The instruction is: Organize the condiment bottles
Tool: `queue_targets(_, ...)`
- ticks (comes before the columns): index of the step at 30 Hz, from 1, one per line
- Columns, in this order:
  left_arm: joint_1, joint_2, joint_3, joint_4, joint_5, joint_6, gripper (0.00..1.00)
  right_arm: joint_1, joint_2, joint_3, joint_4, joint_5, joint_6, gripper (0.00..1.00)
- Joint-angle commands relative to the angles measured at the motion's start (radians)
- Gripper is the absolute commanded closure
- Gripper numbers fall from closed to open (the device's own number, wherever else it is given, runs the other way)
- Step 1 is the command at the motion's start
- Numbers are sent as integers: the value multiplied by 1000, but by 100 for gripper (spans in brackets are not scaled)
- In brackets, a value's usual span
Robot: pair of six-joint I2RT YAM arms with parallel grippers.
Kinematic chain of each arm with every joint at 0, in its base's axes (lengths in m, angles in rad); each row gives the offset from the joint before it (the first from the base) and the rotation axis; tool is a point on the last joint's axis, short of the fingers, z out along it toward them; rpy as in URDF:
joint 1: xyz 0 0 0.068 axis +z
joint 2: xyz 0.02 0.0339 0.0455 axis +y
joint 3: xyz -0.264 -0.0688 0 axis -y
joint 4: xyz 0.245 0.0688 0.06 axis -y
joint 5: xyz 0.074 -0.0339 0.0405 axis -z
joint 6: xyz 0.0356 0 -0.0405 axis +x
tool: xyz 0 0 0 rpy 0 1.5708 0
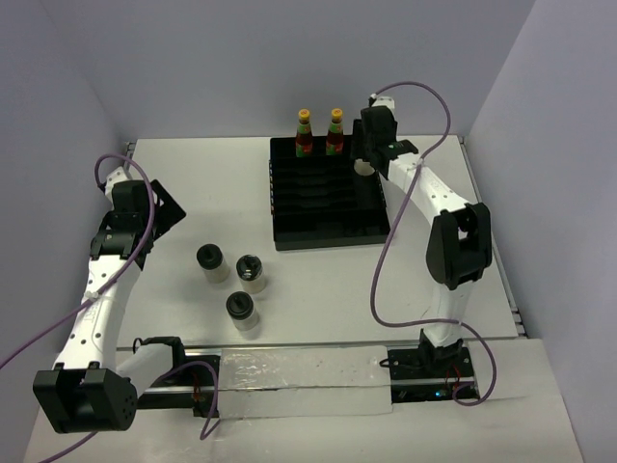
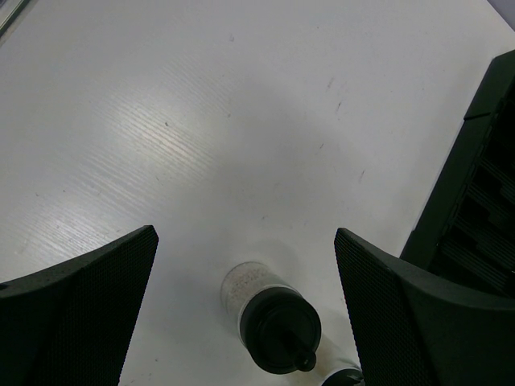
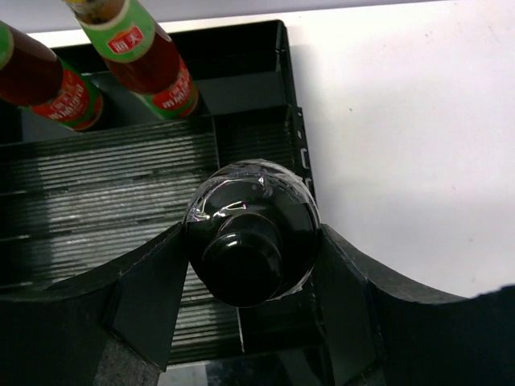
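Our right tool [image 3: 251, 269] is closed on a squat clear jar [image 3: 249, 229] with a black lid, gripping the glass from both sides. From above, this held jar [image 1: 363, 166] is at the right end of the black slotted tray [image 1: 333, 239], toward the back corner and just beside the nearer of the two sauce bottles. We cannot tell whether its base is resting in a slot or hanging over the tray. The two sauce bottles [image 1: 304, 133] [image 1: 335, 132] stand upright side by side in the tray's back row, with yellow caps, green necks and red labels. Three more jars [image 1: 210, 258] [image 1: 252, 271] [image 1: 241, 311] stand upright on the white table [image 1: 193, 174]. They form a loose cluster near the tray's front left corner, close to each other but not touching. Our left tool [image 2: 244, 237] is spread wide and holds nothing, poised over the left part of the table. In its wrist view, one of the loose jars [image 2: 273, 322] stands below, between the open fingers, and neither finger touches it. The edge of a second black lid [image 2: 346, 376] shows at the bottom of that view, and the tray's side runs along the right.
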Motion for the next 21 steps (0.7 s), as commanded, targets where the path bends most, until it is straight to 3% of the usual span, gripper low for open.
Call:
queue_targets(1,8,0,25,18,-15,-6,1,-10,52,118,89,-5,10,85)
queue_targets(21,9,1,18,15,-31,1,1,-37,169,161,96,8,11,84)
